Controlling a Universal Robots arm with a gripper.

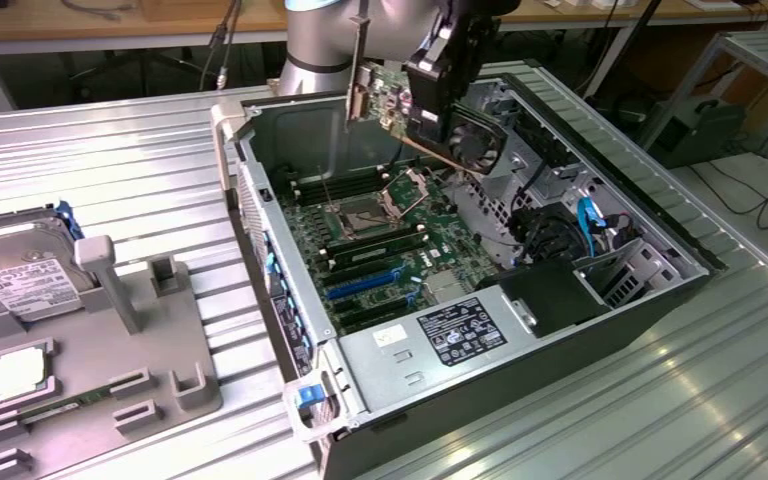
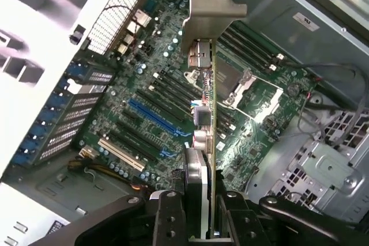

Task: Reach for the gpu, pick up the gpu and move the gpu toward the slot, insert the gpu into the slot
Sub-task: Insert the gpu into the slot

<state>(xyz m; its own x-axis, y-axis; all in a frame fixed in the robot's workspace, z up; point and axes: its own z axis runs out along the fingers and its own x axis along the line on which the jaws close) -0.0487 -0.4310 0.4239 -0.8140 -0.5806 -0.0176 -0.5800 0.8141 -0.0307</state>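
Observation:
My gripper [image 1: 431, 115] is shut on the gpu [image 1: 387, 98] and holds it in the air above the open computer case. The card hangs tilted, its silver end bracket [image 1: 357, 70] towards the exterior view's left. The wrist view looks along the gpu [image 2: 209, 113] edge-on, with the bracket [image 2: 214, 4] at the far end and the black fingers [image 2: 168, 214] clamped on either side of the card. Below it lies the green motherboard [image 2: 259, 113] with a long blue slot [image 2: 154, 116], also visible as the blue slot [image 1: 361, 284]. The card is well clear of the board.
The case [image 1: 291, 300] lies on its side on a ribbed metal table. Inside it are the square CPU socket [image 1: 357, 215], black cables [image 1: 478, 140] and a labelled power supply [image 1: 458, 330]. A hard drive [image 1: 17, 280] and a grey fixture [image 1: 131, 330] sit at the exterior view's left.

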